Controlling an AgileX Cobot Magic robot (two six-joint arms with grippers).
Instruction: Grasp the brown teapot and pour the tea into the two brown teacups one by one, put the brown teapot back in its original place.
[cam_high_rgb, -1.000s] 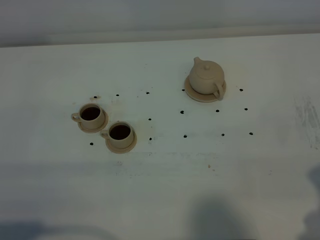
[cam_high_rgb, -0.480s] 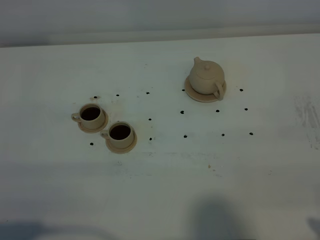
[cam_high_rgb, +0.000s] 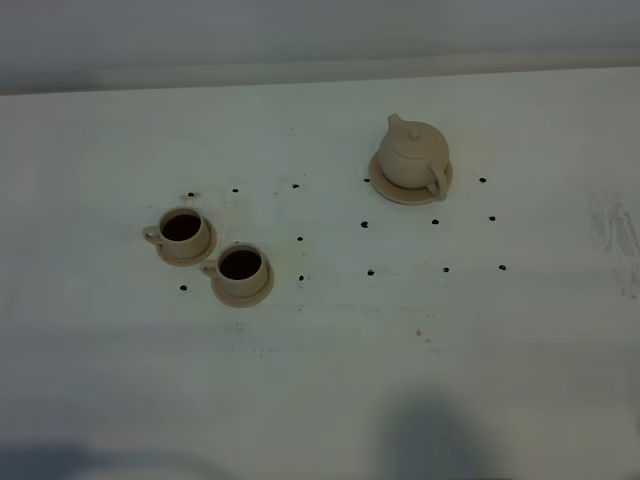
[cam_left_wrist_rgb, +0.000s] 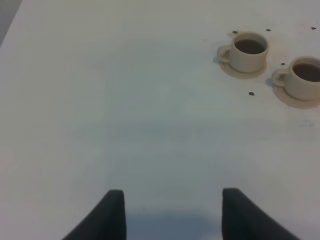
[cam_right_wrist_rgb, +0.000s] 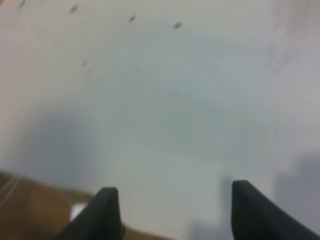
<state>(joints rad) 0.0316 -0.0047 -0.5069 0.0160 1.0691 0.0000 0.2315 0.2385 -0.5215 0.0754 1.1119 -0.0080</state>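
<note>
Sitting on its saucer (cam_high_rgb: 382, 187) far right, brown teapot (cam_high_rgb: 413, 154), standing filled near left, two teacups (cam_high_rgb: 184, 228) (cam_high_rgb: 241, 265), hovering wide-fingered over bare table (cam_high_rgb: 320, 380), left gripper (cam_left_wrist_rgb: 172, 210), right gripper (cam_right_wrist_rgb: 175, 210)

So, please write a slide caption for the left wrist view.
Open end effector above white table; two tan ceramic teacups hold dark tea.
</note>
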